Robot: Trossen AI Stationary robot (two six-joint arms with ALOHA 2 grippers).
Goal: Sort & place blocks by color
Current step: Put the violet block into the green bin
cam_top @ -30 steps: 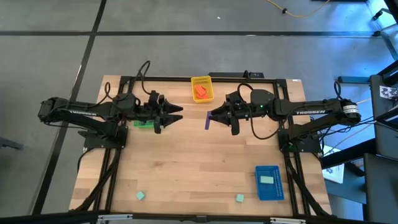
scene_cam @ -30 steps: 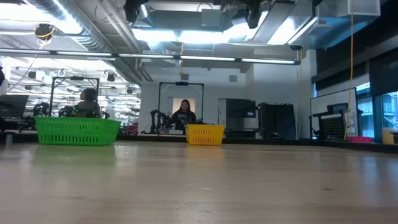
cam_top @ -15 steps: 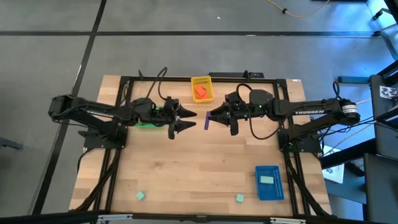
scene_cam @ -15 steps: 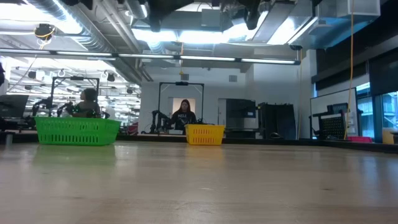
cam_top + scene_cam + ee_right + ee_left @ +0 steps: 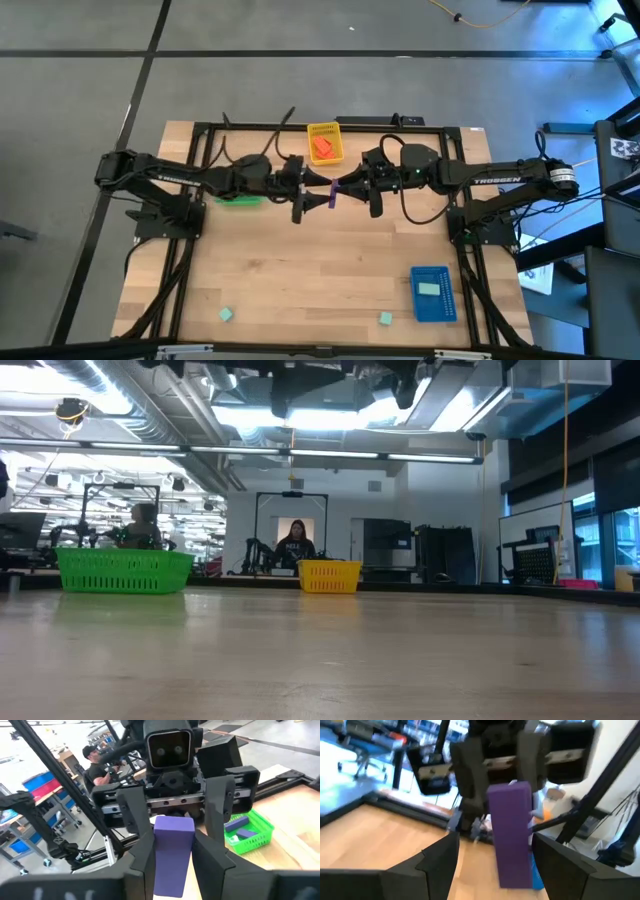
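A purple block (image 5: 332, 194) hangs in mid-air over the table's far middle, with my right gripper (image 5: 342, 187) shut on it. My left gripper (image 5: 320, 196) has come in level from the left and is open. Its fingers (image 5: 437, 862) stand on either side of the block (image 5: 511, 835), and I see no touch. Orange-red blocks (image 5: 321, 146) lie in the yellow tray (image 5: 323, 128). Purple blocks (image 5: 239, 826) lie in the green tray (image 5: 252, 840). One mint block (image 5: 429, 289) lies in the blue tray (image 5: 432, 310). Two more mint blocks (image 5: 227, 314) (image 5: 385, 318) lie on the table near its front edge. My right gripper pinches the purple block between its two fingers (image 5: 141, 852), which press on two opposite sides of the block (image 5: 165, 855). The fingers come level from the table's right. The block stands roughly upright in the hold, lifted clear of the table.
The green tray (image 5: 238, 199) sits partly under my left arm at the far left. The yellow tray is at the far middle and the blue tray at the near right. The wooden tabletop (image 5: 300, 270) lies bare between them. A person (image 5: 296, 546) shows in the room behind.
My left gripper has travelled toward the table's right edge and a little down, up to my right gripper, and has stayed open. Its fingers now flank the purple block. My right gripper and the block have kept still.
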